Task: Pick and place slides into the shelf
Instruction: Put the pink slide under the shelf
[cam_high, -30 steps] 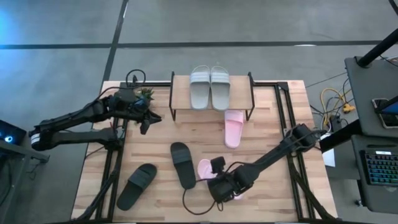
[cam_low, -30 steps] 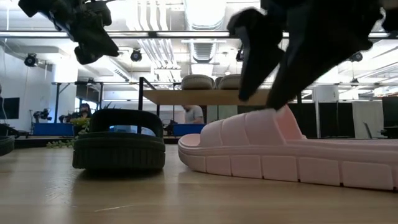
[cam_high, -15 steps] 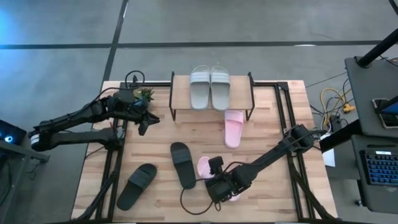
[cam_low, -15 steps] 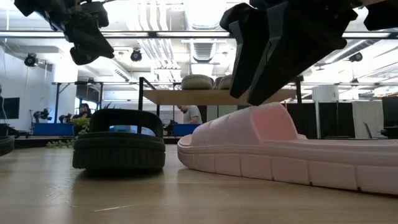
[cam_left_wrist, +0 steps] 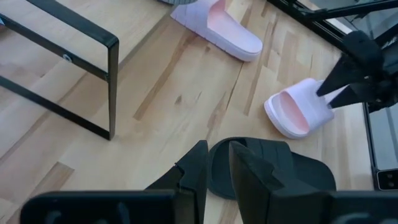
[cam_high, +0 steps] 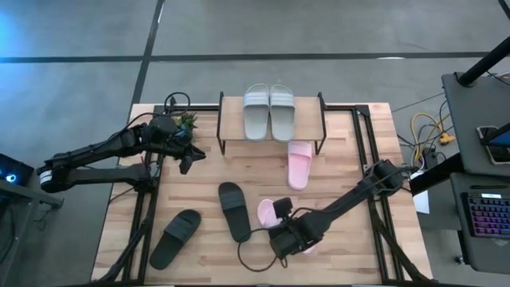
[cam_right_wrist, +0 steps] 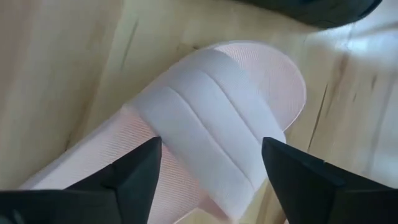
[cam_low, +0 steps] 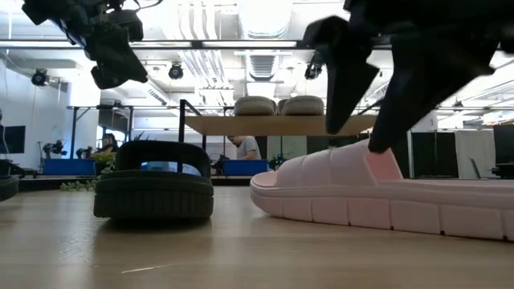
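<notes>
pink slide point(cam_high: 269, 212) shifted right (fingers point(cam_right_wrist: 140, 168) astride)

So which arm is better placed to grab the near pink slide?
Right. The right gripper is open, astride the pink slide's strap. The left gripper hangs far off, beside the shelf.

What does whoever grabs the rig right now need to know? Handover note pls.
Right hand: open, fingers straddling the strap of the near pink slide; not gripped yet.
Left hand: shut, empty, hovering left of the shelf.
Done: both grey slides sit on the shelf top.
Left: second pink slide lies on the table by the shelf's right end; two black slides lie on the table front-left.
Next, probably: close right hand on the strap, lift, carry to shelf.
</notes>
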